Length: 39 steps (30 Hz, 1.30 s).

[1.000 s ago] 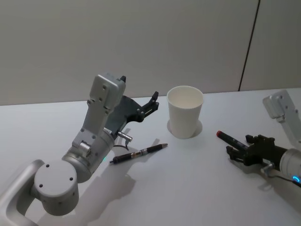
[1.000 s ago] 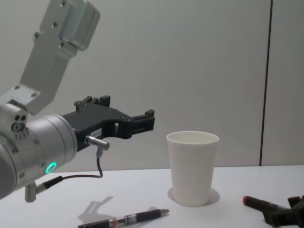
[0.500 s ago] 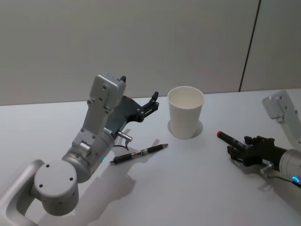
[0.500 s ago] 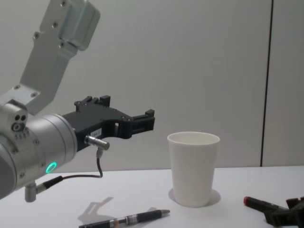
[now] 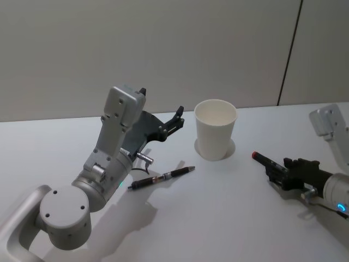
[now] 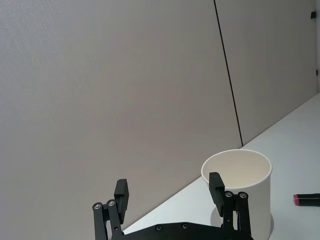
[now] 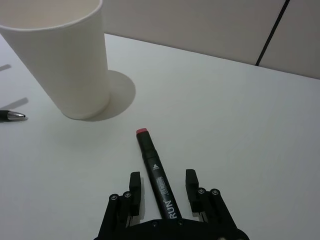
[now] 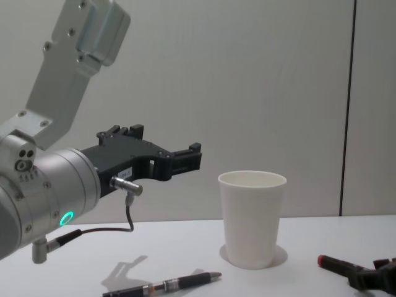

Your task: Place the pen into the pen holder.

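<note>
the right gripper (image 7: 163, 176) straddles the black pen (image 7: 155, 176), fingers (image 7: 134, 180) spread.

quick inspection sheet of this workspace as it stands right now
surface: white table, bare apart from the job's things
job's things: pen holder upright, nothing seen inside; marker lying to its right; ballpoint pen lying to its left
clutter: nothing seen
grippers: left gripper open, raised left of the pen holder; right gripper low, open fingers either side of the marker
cables: thin cable looping from the left wrist
surroundings: grey wall panels, one dark seam
</note>
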Available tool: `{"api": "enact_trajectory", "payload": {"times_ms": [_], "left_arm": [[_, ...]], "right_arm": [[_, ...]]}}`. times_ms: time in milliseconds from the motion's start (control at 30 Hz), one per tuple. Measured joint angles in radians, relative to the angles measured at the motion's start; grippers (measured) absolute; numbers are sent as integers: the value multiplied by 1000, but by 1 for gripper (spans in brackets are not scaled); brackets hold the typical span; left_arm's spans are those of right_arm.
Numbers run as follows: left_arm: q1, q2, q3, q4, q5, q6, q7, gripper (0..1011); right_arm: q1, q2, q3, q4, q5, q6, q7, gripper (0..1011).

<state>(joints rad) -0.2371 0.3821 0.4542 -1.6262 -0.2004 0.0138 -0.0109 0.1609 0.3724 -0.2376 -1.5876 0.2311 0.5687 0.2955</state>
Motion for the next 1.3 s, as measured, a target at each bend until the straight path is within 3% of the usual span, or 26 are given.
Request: {"api": "enact_trajectory", "payload": {"times_ms": [300, 467, 733, 1100, 1300], "left_arm": [[0, 0, 0, 0, 0, 0, 0, 1001], [0, 0, 0, 0, 0, 0, 0, 1001], [0, 0, 0, 0, 0, 0, 0, 1001], [0, 0, 0, 0, 0, 0, 0, 1001], [0, 0, 0, 0, 0, 0, 0, 1001]], "right_arm": [[-2, -7, 5, -1, 28, 3, -27, 499], [-3, -9, 7, -1, 38, 4, -38, 421], [-4, -11, 8, -1, 47, 5, -46, 185], [-4, -12, 9, 0, 51, -2, -49, 178], [-4, -14, 11, 4, 53, -45, -51, 178]]}}
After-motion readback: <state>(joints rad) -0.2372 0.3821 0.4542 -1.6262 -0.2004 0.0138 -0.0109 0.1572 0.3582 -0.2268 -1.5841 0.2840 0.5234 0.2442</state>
